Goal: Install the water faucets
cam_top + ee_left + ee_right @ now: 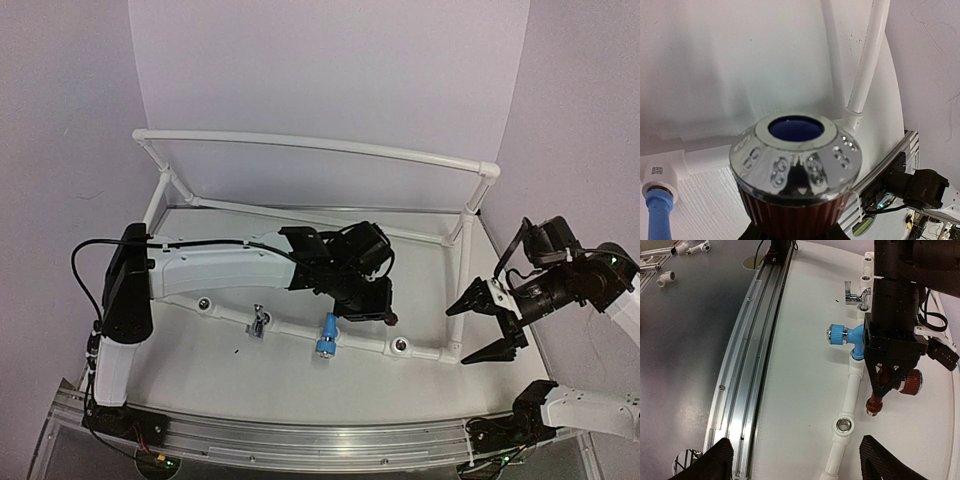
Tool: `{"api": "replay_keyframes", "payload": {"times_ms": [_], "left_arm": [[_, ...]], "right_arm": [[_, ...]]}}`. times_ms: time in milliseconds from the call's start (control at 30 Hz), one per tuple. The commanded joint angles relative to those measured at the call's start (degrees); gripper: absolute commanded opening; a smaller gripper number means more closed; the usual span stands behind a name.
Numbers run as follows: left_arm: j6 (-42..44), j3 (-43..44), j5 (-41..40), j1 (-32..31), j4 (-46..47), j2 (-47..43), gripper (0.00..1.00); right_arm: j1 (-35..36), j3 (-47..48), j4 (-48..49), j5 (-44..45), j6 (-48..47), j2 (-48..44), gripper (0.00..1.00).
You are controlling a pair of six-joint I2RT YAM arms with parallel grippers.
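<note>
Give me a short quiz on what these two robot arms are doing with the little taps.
1. True or false: the light blue plastic tap already sits in the white plastic pipe frame.
2. Which holds the dark red-brown ribbed tap? A. left gripper B. right gripper C. neither
3. Fill in: the right gripper's jaws stand ____.
Key: 1 true; 2 A; 3 open.

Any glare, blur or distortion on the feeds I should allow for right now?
Left wrist: the red faucet fills the frame close up, its chrome mirroring the room, and the blue faucet is cut off at the edge. Top: even light, coarse detail. Right wrist: sharp, with the rail bowed by the lens.
</note>
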Motion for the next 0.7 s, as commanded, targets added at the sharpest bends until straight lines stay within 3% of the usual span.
{"api": "replay_keyframes", "payload": {"times_ms": [0, 333, 667], "left_arm": [[-1.6, 7.9, -2.3, -2.5, -2.9, 2.0, 0.0], [-2.8, 10.6, -4.3, -4.4, -4.6, 4.3, 0.0], [-3.2, 13.5, -7.3, -5.2, -8.1, 6.3, 0.0]], "right_arm": [[-1.3, 1.8, 2.6, -2.9, 5.9, -1.7, 0.82], [-2.1, 2.1, 2.2, -8.7, 5.7, -6.7, 0.82], [-2.1, 3.8, -0.9, -5.6, -2.3, -4.6, 0.79]]}}
